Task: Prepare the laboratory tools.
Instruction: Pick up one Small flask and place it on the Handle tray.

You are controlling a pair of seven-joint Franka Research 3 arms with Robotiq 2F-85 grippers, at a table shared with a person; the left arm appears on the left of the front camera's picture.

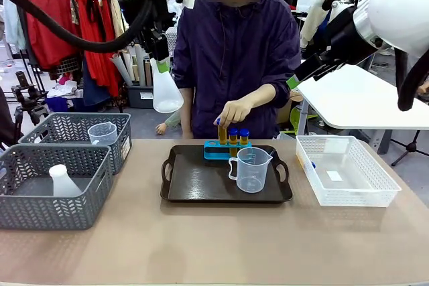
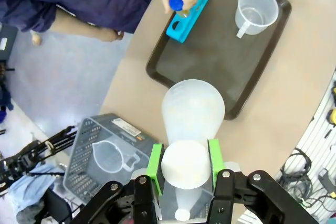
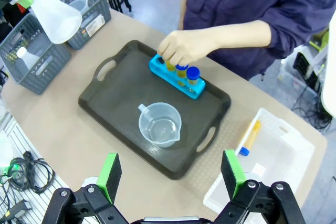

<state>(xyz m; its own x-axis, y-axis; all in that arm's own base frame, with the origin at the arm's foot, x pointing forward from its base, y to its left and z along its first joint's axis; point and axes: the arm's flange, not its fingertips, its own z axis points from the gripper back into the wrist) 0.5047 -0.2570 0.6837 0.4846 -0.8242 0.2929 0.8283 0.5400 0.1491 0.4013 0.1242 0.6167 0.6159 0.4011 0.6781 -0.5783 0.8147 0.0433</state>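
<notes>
My left gripper [image 2: 185, 163] is shut on the neck of a translucent white conical flask [image 2: 191, 111], held high above the table's left side [image 1: 166, 92]. On the black tray [image 1: 194, 189] stands a small blue rack [image 1: 226, 150] with blue-capped tubes of yellow liquid [image 1: 244, 136]. A person's hand [image 1: 234, 110] holds one tube [image 2: 177, 4] at the rack's end hole. A clear handled beaker [image 1: 252, 169] stands in front of the rack. My right gripper [image 3: 171, 171] hangs open high above the table's right side, nothing between its fingers. Another tube [image 3: 249, 137] lies in the white basket [image 3: 291, 166].
Two grey mesh baskets sit at the left: the far one [image 1: 70, 128] holds another clear beaker [image 1: 102, 132], the near one [image 1: 40, 212] another white flask [image 1: 64, 182]. Bare tabletop runs along the near edge. The person stands at the far side.
</notes>
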